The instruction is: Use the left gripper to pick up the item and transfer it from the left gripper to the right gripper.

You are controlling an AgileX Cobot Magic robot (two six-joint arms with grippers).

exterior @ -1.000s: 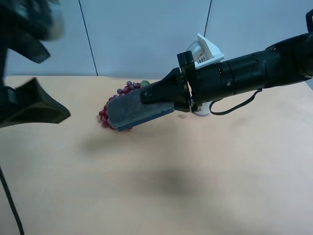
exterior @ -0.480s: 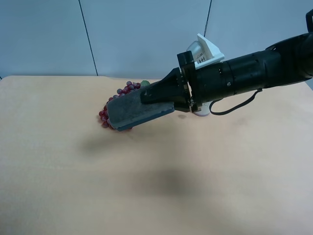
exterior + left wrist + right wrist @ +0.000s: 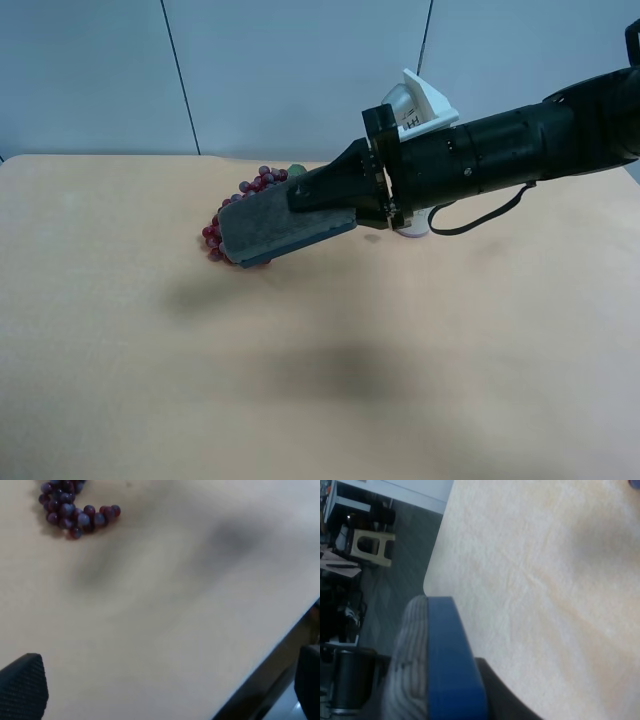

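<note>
My left fingers point(image 3: 22, 687), spread empty, have gone from the high view; my right fingers point(image 3: 325, 188) clamp the block point(image 3: 255, 235), pointing eight o'clock.

Soft, even light from above falls on the pale table point(image 3: 120, 380), casting only diffuse grey shadows — the exterior high view is sharp, while both wrist views are hazy, the grape bunch point(image 3: 75, 515) blurred and the close-up item point(image 3: 445, 670) out of focus.

The flat, dark green, blue-edged item point(image 3: 258, 226) hangs tilted in the air, clamped in the right tool point(image 3: 305, 203).
</note>
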